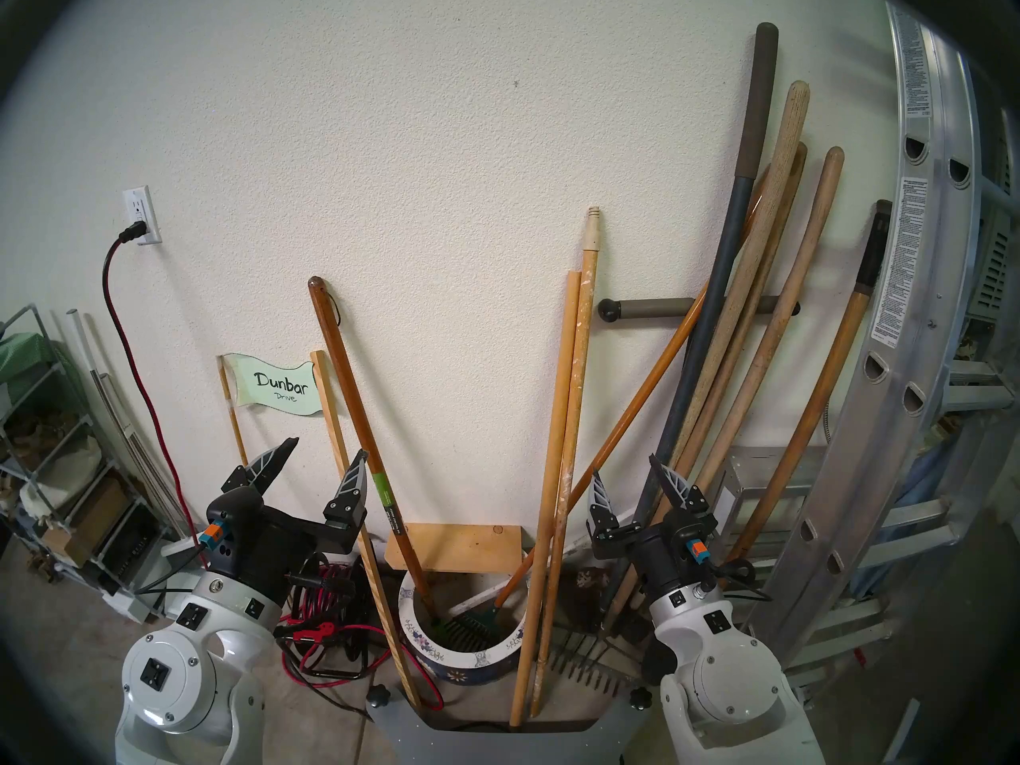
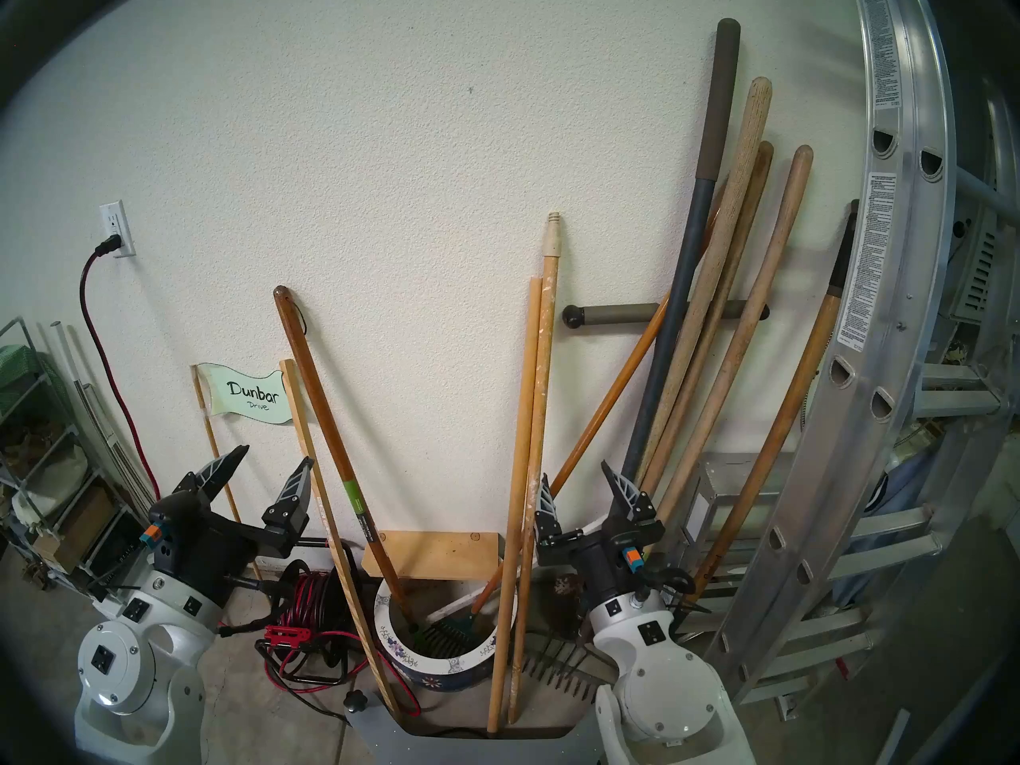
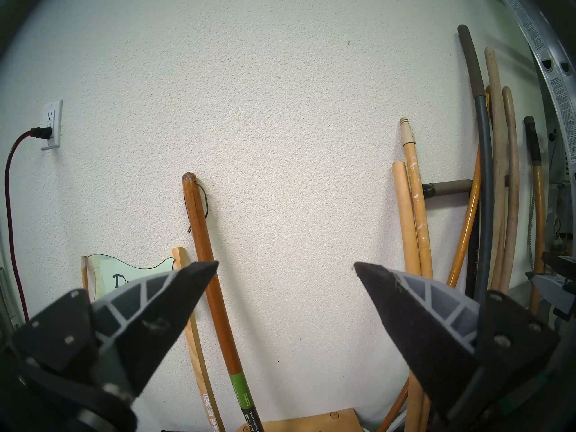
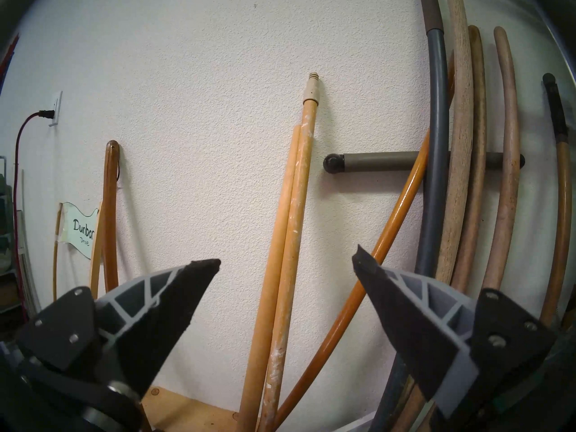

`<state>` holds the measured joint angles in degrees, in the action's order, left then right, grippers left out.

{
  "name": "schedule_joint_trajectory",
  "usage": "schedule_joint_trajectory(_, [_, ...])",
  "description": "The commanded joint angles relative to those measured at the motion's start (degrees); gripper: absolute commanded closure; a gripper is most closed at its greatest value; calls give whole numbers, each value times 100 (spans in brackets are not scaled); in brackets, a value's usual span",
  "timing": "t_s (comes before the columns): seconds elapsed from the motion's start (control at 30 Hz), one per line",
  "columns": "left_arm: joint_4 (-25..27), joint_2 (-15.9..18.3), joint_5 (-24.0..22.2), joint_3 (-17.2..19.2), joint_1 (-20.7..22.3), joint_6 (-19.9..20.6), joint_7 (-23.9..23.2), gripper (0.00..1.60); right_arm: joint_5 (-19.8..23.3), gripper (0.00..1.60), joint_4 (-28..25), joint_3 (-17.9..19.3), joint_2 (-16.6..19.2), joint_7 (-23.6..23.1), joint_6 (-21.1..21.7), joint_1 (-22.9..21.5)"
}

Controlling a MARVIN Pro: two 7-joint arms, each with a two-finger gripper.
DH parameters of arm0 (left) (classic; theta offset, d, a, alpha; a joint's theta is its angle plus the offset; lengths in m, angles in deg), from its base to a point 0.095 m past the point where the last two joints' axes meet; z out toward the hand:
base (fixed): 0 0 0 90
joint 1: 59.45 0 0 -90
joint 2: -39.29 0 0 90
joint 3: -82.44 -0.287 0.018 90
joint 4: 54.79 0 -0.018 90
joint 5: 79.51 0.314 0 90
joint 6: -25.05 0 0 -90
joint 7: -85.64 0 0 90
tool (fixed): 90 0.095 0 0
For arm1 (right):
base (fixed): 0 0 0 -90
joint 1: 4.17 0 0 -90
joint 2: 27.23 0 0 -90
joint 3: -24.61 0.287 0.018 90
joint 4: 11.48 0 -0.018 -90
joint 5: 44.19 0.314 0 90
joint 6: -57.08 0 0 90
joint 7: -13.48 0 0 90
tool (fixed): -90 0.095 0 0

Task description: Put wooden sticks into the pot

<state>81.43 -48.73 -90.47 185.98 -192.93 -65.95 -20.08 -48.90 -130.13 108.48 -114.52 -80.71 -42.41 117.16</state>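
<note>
Two long yellow-tan wooden sticks lean side by side on the white wall: a plain one [image 1: 557,416] [image 4: 274,250] and a paint-speckled one with a cream threaded tip [image 1: 577,388] [image 4: 296,219]. Their lower ends rest on the floor just right of the pot [image 1: 408,623], a round planter with a white floral rim and dark blue body. My right gripper [image 1: 625,467] [image 4: 286,256] is open and empty, just right of the sticks and short of them. My left gripper [image 1: 327,447] [image 3: 285,263] is open and empty, left of the pot.
In the pot stand a dark brown handle with a green label [image 1: 381,482] and an orange-handled green rake [image 1: 635,405]. Thick tool handles [image 1: 761,305] and an aluminium ladder [image 1: 910,361] crowd the right. A red cable reel [image 1: 325,598], a pale square stick [image 1: 353,499] and a sign [image 1: 276,391] are left.
</note>
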Motion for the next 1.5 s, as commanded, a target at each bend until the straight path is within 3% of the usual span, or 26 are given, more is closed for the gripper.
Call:
schedule_joint_trajectory(0.0, [2,-6,10,-3,-5,-1,10,0,-161,0,-72,-112,-22,80,17,-25])
schedule_joint_trajectory(0.57, [2,1,7,-5,-6,-2,16,0,27,0,-41,-75,-37,70,-81,12])
schedule_joint_trajectory(0.6, [2,2,6,-5,-6,-2,16,0,-67,0,-53,-85,-4,46,293,-50])
schedule_joint_trajectory(0.63, [2,2,6,-5,-6,-2,16,0,-67,0,-53,-85,-4,46,293,-50])
schedule_joint_trajectory(0.67, [2,3,4,-4,-6,-2,15,0,-201,0,208,-355,89,226,463,-421])
schedule_joint_trajectory(0.73, [1,5,2,-4,-6,-2,14,0,-241,0,394,-439,109,227,591,-659])
schedule_joint_trajectory(0.83, [1,6,1,-3,-6,-2,14,0,-240,0,510,-434,88,209,650,-691])
schedule_joint_trajectory(1.0, [1,9,-2,-3,-6,-2,15,0,-302,0,1111,-333,-94,228,749,-1134])
schedule_joint_trajectory(1.47, [0,15,-7,-4,-6,-2,17,0,-226,0,2160,-128,-284,187,787,-1967])
